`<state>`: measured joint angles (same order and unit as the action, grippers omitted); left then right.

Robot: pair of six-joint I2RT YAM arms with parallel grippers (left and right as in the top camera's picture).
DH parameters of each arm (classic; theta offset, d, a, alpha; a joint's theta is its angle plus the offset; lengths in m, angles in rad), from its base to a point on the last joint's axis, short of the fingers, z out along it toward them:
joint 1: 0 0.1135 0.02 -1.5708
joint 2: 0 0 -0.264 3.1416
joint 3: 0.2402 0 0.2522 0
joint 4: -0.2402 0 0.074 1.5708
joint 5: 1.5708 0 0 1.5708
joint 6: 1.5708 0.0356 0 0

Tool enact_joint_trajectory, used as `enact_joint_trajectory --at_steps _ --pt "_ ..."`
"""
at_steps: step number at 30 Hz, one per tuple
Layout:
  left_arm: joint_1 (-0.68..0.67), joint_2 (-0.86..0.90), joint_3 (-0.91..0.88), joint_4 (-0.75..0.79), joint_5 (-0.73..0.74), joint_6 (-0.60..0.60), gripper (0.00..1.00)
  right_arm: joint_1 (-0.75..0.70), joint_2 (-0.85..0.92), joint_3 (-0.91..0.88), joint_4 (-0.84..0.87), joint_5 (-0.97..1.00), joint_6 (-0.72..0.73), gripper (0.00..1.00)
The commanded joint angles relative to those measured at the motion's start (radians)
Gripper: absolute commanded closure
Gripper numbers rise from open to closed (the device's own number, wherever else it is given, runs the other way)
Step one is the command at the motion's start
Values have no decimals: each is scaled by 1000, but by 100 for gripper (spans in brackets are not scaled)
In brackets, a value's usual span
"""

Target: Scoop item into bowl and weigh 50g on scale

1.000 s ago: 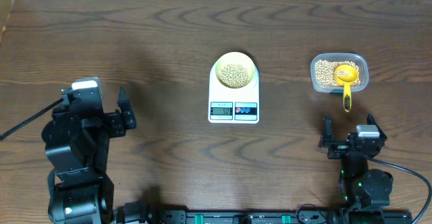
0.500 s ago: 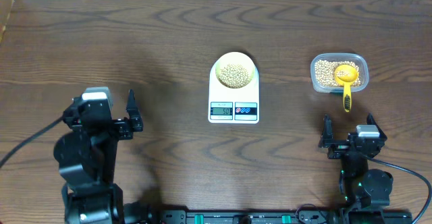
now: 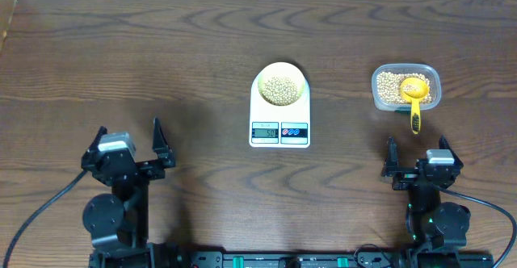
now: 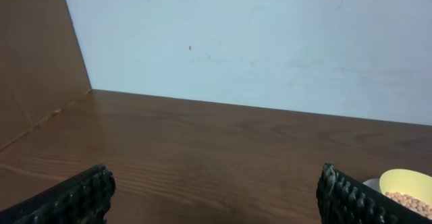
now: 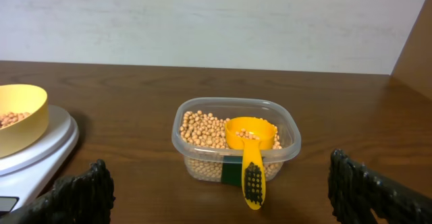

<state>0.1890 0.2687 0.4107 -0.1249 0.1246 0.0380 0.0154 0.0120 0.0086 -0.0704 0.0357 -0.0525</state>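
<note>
The pale-yellow bowl (image 3: 280, 83) holds tan beans (image 3: 280, 90) and sits on the white scale (image 3: 279, 116), whose screen (image 3: 265, 131) is lit. The bowl also shows in the right wrist view (image 5: 20, 116) and at the edge of the left wrist view (image 4: 407, 185). More beans (image 5: 202, 131) fill the clear tub (image 3: 406, 88), with the yellow scoop (image 5: 251, 150) resting in it, handle over the near rim. My left gripper (image 3: 129, 145) is open and empty at the near left. My right gripper (image 3: 416, 155) is open and empty, below the tub.
A cardboard wall (image 4: 34, 55) stands at the table's far left corner. A pale wall (image 5: 216, 21) runs behind the table's back edge. Both arm bases sit at the near edge.
My left arm has drawn back toward the near edge and lowered, its gripper still open. The right arm, scale, bowl and tub have not moved.
</note>
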Motion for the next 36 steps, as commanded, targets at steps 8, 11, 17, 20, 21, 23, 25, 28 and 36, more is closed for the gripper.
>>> enact_joint_trajectory --at_steps 8,11,17,20,21,23,25,28,36 --pt "5 -199 -124 23 -10 -63 2 5 -6 -3 -2 -5 -8 1" --pt "4 -237 -152 47 -9 -63 2 5 -6 -3 -2 -5 -8 1" --pt "4 -267 -189 76 -8 -68 2 5 -6 -3 -2 -5 -8 1" --pt "4 -267 -207 97 -9 -74 2 5 -6 -3 -2 -5 -8 1" --pt "4 -267 -216 109 -9 -84 2 5 -6 -3 -2 -5 -8 1" --pt "4 -267 -235 134 -9 -100 2 5 -6 -3 -2 -5 -8 1" --pt "4 -267 -262 167 -9 -123 2 5 -6 -3 -2 -5 -8 1" --pt "4 -267 -310 229 -9 -142 2 5 -6 -3 -2 -5 -8 1" --pt "4 -267 -407 372 -8 -152 2 5 -6 -3 -2 -5 -8 1"
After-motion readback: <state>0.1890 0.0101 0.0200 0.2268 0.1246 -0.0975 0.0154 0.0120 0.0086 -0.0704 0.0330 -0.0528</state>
